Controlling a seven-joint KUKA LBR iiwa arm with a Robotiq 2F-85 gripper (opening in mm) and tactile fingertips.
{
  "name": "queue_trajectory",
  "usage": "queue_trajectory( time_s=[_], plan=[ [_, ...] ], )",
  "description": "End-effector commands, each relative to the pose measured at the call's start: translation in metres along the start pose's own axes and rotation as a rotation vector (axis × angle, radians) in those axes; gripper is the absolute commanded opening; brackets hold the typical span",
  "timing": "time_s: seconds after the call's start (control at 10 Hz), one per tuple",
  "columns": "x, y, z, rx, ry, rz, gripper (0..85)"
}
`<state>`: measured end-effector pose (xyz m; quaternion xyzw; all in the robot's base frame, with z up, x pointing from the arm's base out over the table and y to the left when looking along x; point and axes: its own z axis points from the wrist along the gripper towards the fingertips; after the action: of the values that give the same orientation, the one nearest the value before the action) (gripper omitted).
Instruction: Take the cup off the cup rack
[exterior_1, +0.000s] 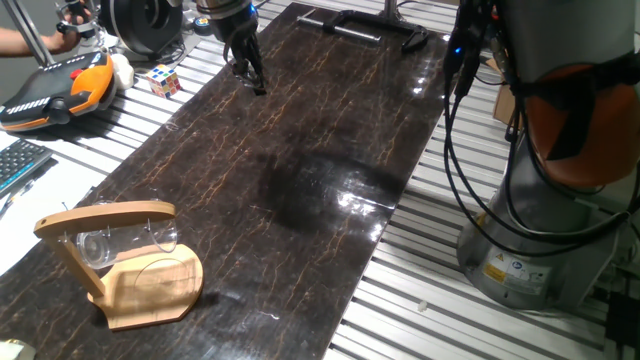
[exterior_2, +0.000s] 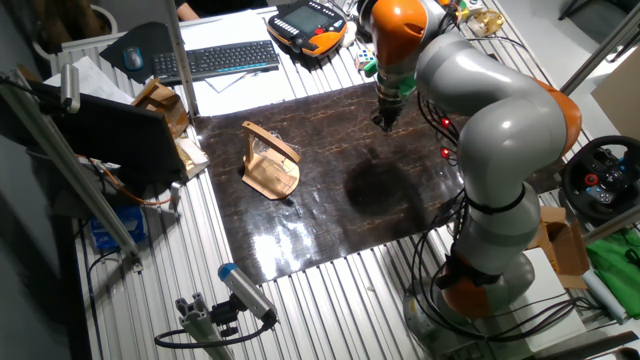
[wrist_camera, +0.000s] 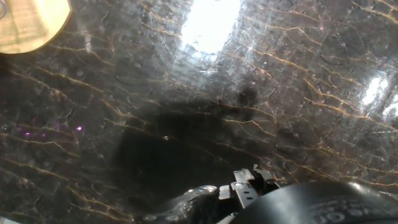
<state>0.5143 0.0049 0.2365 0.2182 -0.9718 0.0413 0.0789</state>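
Observation:
The cup rack (exterior_1: 150, 285) is a light wooden stand at the near left corner of the dark marble mat (exterior_1: 320, 130). The clear glass cup (exterior_1: 100, 246) hangs under its top bar, beside the slanted post. In the other fixed view the cup rack (exterior_2: 270, 175) stands left of centre, with the cup (exterior_2: 262, 152) faint under the bar. My gripper (exterior_1: 257, 86) hovers high over the far end of the mat, far from the rack. Its fingers look closed together and hold nothing. It also shows in the other fixed view (exterior_2: 386, 124). The hand view shows only the rack's base (wrist_camera: 25, 25) in its top left corner.
An orange teach pendant (exterior_1: 60, 90), a Rubik's cube (exterior_1: 165, 80) and a keyboard (exterior_1: 20, 165) lie left of the mat. A black metal frame (exterior_1: 365, 25) lies at the mat's far end. The arm's base (exterior_1: 545, 230) and cables stand to the right.

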Motion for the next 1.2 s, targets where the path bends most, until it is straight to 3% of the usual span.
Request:
queue_trajectory(
  time_s=[0.0, 0.3, 0.4, 0.6, 0.7, 0.9, 1.1],
  plan=[
    [0.0000, 0.0000, 0.0000, 0.003, 0.000, 0.002, 2.0],
    [0.0000, 0.0000, 0.0000, -0.001, -0.004, 0.055, 2.0],
    [0.0000, 0.0000, 0.0000, -0.125, -0.040, 0.185, 2.0],
    [0.0000, 0.0000, 0.0000, -0.230, 0.016, 0.354, 2.0],
    [0.0000, 0.0000, 0.0000, -0.259, 0.023, 0.433, 2.0],
    [0.0000, 0.0000, 0.0000, -0.264, 0.050, 0.530, 2.0],
    [0.0000, 0.0000, 0.0000, -0.295, 0.083, 0.594, 2.0]
  ],
)
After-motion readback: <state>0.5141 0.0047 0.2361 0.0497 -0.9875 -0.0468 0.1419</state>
